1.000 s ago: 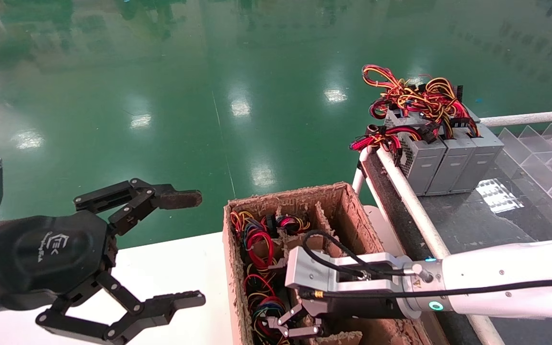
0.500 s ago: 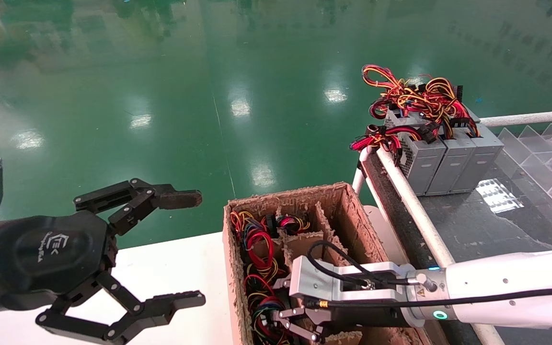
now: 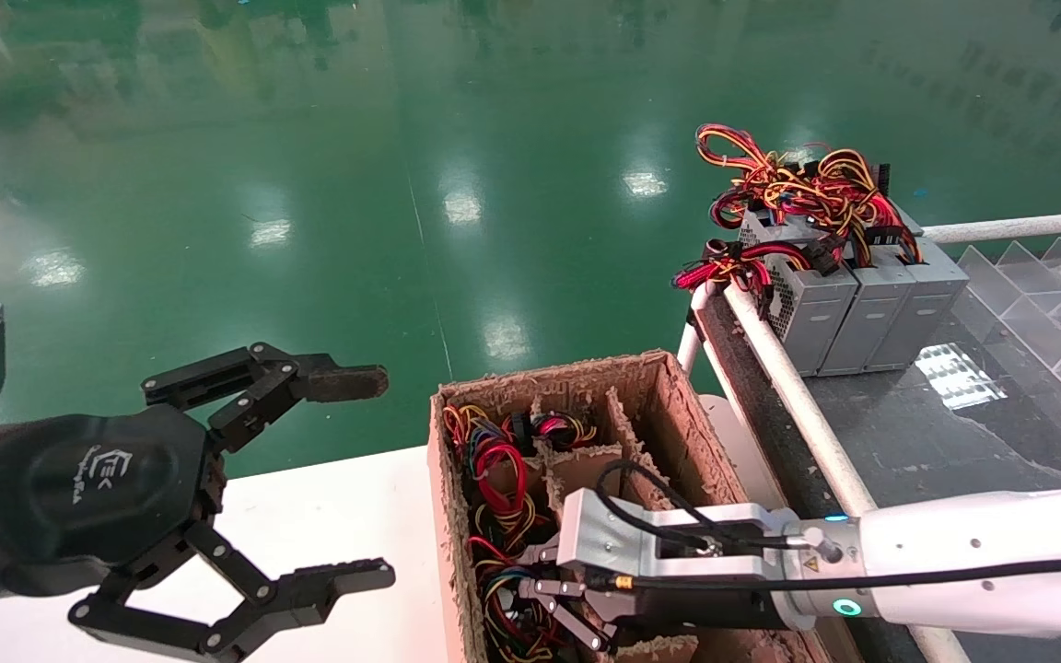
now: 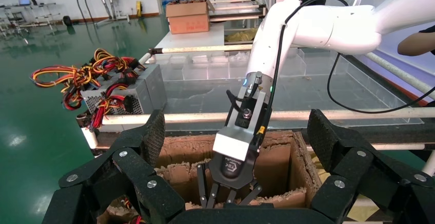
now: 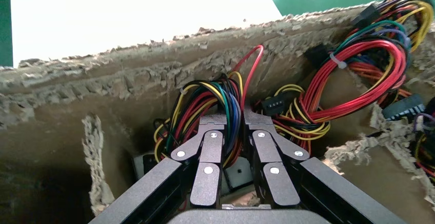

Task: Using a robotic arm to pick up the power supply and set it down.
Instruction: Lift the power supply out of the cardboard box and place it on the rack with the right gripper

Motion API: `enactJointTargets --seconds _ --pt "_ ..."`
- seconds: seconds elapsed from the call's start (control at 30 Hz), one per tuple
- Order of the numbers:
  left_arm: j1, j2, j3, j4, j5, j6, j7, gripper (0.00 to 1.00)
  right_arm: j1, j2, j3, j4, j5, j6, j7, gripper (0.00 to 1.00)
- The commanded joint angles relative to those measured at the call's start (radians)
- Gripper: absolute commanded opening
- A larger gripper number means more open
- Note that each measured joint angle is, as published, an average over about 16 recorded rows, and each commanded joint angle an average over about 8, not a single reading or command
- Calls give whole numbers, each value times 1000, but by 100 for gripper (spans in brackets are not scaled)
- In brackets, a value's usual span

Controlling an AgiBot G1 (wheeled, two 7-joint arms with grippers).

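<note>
While the left gripper [image 3: 346, 479] just hangs spread open over the white table [image 3: 328, 516], the right gripper [image 5: 237, 131] is down inside the cardboard box [image 3: 650, 387], fingers pinched on what looks like the power supply's wire bundle [image 5: 215, 106], near-left compartment.

A white logo [image 3: 112, 463] reading "TEK" stands on the black hexagonal palm of the left gripper [image 3: 378, 476], just behind its finger linkages. A line of small white script beside the logo is too fine to read. From the left wrist, the right gripper [image 4: 228, 201] shows a similar white mark [image 4: 233, 166] on its own palm, just behind its fingers, with letters too small to make out. A yellow warning triangle [image 3: 804, 545] sits on the right arm's wrist collar, directly behind that gripper's silver block [image 3: 604, 539]. No other lettering or number can be read.
</note>
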Motion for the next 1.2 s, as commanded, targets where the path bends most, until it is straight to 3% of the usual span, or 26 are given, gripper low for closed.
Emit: enactJointTargets --seconds 0.03,0.8,1.2 --pt "0 0 0 0 0 0 0 100 -5 5 7 0 13 2 -6 0" --pt "0 0 0 0 0 0 0 100 -72 199 321 -27 442 46 -89 0" --pt "0 0 0 0 0 0 0 100 -52 283 437 -145 517 60 -177 0"
